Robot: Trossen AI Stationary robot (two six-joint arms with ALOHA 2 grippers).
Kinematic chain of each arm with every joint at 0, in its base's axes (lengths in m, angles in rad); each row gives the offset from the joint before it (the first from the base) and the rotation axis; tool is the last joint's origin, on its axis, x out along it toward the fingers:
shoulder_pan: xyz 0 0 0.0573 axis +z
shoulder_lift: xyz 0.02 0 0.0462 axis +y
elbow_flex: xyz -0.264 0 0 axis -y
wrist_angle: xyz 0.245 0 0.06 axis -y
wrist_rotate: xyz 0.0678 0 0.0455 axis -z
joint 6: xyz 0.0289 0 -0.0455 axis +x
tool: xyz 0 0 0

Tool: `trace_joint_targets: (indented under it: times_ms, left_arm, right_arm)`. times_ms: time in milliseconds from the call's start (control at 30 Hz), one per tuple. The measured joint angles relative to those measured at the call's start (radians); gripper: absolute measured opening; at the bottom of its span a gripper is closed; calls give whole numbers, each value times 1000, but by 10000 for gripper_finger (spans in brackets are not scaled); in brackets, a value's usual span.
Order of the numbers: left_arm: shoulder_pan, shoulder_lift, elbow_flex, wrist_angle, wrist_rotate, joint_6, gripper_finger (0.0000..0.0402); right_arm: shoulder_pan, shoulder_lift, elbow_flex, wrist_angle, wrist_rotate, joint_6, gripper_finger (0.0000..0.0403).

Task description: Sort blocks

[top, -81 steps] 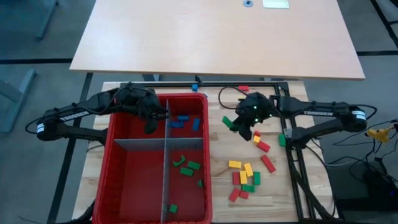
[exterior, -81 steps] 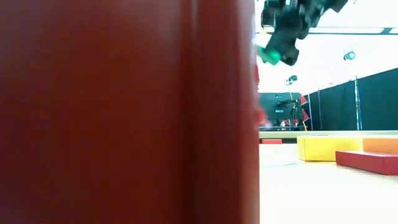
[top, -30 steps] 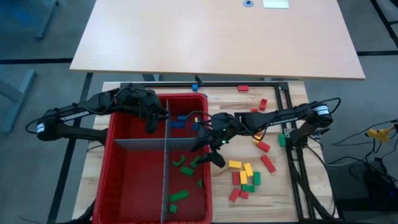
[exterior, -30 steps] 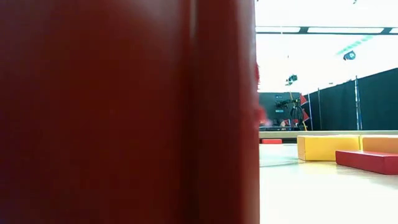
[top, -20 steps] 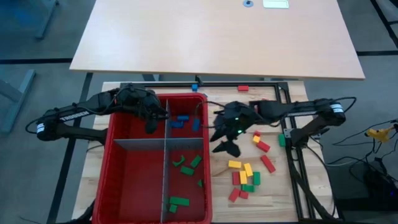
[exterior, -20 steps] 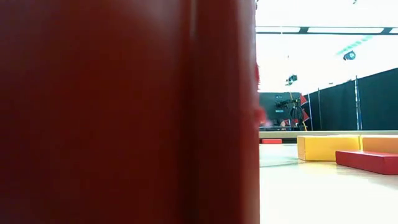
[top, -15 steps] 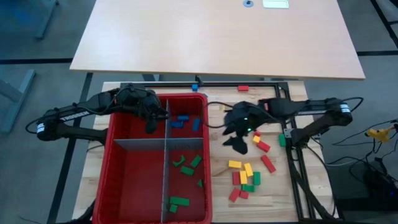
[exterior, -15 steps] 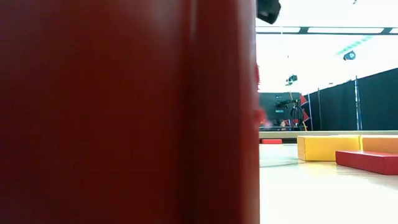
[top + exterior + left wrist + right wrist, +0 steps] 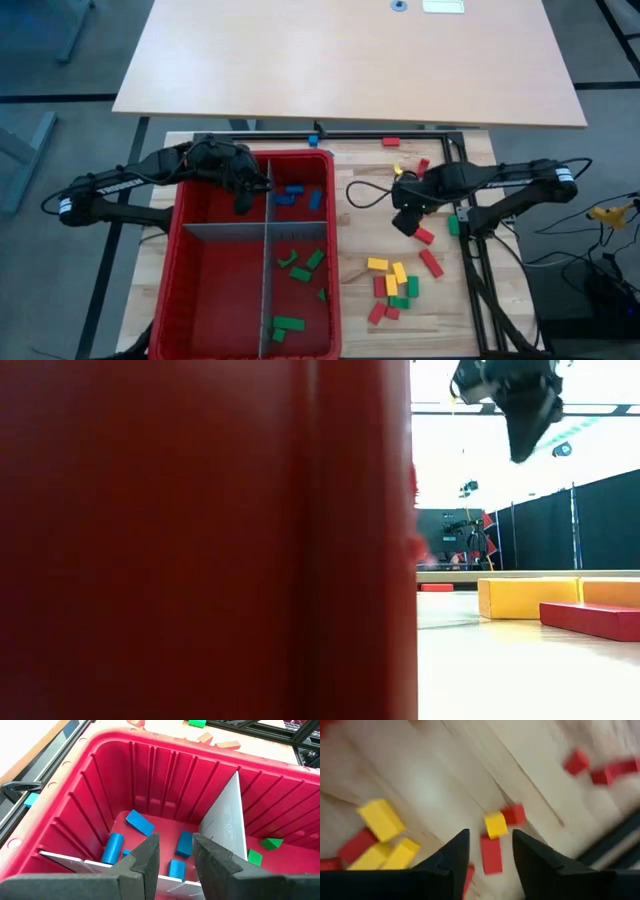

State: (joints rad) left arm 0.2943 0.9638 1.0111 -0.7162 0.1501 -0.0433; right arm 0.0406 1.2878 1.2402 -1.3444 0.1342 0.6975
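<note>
1. Right of the red bin (image 9: 185,255), over bare counter (image 9: 355,250), the right pincer (image 9: 404,222) hangs above the loose blocks, fingers parted, nothing between them.
2. Right wrist view: a yellow block (image 9: 495,825) sits in the gap ahead of the fingers, touching a small red block (image 9: 515,813); a longer red block (image 9: 491,854) lies just beside it, closer to the fingers.
3. Key relation: that yellow block is straight ahead and below the right pincer, nearly centred between the fingers. It looks near-square, so no clear long axis; the longer red block's axis runs roughly along the pincer's line of view.
4. Judgement: next pick is likely the yellow one; risk of catching the touching red block too.
5. More blocks: a mixed pile (image 9: 392,285) of yellow, red and green on the counter nearer the front edge, a few red ones near the right arm.
6. Bin contents: blue blocks (image 9: 139,822) in one rear compartment, green blocks (image 9: 302,266) in the front right one, grey dividers (image 9: 266,275) between.
7. Left pincer (image 9: 175,851) hovers over the compartment left of the blue one, fingers apart, empty; waiting.
8. Right arm is far nearer the loose blocks than the left.
9. Low view: mostly blocked by the bin wall; right pincer up high.
</note>
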Motion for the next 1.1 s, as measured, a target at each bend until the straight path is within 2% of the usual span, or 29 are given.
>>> trace_joint_targets:
  times_ms: [233, 367, 533, 733, 1100]
  left_arm:
    - [0, 0, 0, 3, 0, 0, 103]
    - [0, 0, 0, 8, 0, 0, 103]
    - [0, 0, 0, 12, 0, 0, 103]
    - [0, 0, -7, 28, 0, 0, 103]
    - [0, 0, -9, 28, 0, 0, 103]
  right_arm:
    - [-18, -11, -174, -68, -11, 189, 53]
    - [-35, -12, -264, -67, -22, 237, 7]
    - [-61, -10, -333, -63, -38, 251, 4]
    - [-88, 1, -390, -70, -103, 94, 1]
    - [-117, 149, -401, -195, -165, 61, 0]
